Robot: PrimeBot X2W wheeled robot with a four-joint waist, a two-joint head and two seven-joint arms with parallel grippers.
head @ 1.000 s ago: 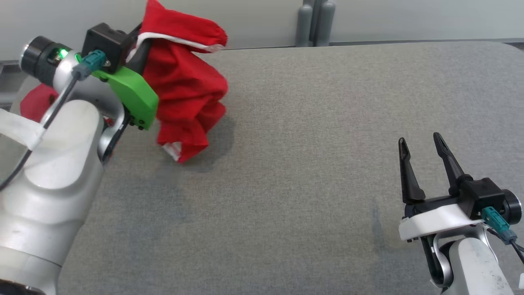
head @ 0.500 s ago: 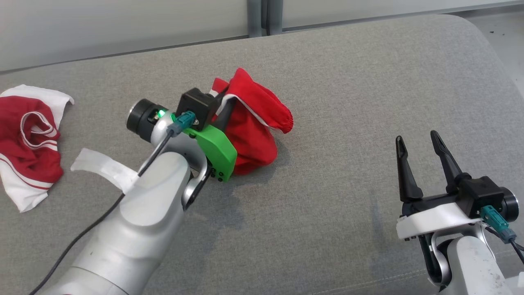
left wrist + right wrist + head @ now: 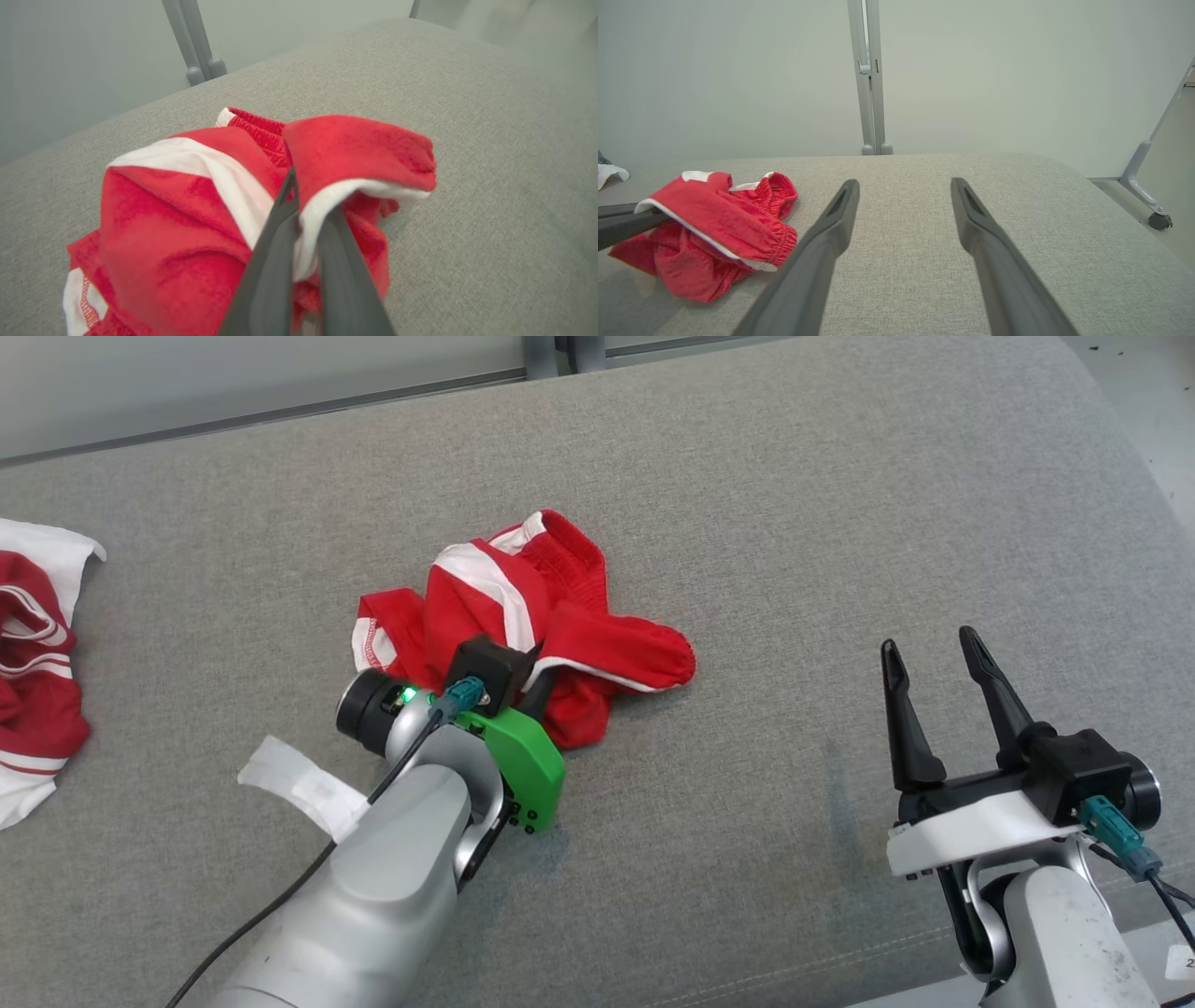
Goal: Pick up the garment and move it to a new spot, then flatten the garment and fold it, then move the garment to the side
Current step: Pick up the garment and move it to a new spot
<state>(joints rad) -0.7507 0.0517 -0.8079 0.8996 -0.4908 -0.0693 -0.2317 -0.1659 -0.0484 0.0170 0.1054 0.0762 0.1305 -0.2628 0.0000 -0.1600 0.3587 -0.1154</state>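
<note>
I've got the left gripper (image 3: 299, 205) clamped shut on a fold of the crumpled red fabric garment w/ white stripes (image 3: 523, 616). The rest of it lies bunched on the grey cloth-covered table (image 3: 794, 523), approx ctr-left. The right gripper (image 3: 926, 639) sits well apart at lower right, fingers spread wide, holding nothing. A 2nd red-and-white cloth (image 3: 37, 663) lies at the far left edge.

Grey padded table (image 3: 794, 523), crumpled red garment (image 3: 569, 565) mid-surface, another red-and-white cloth (image 3: 33, 709) at left edge.
</note>
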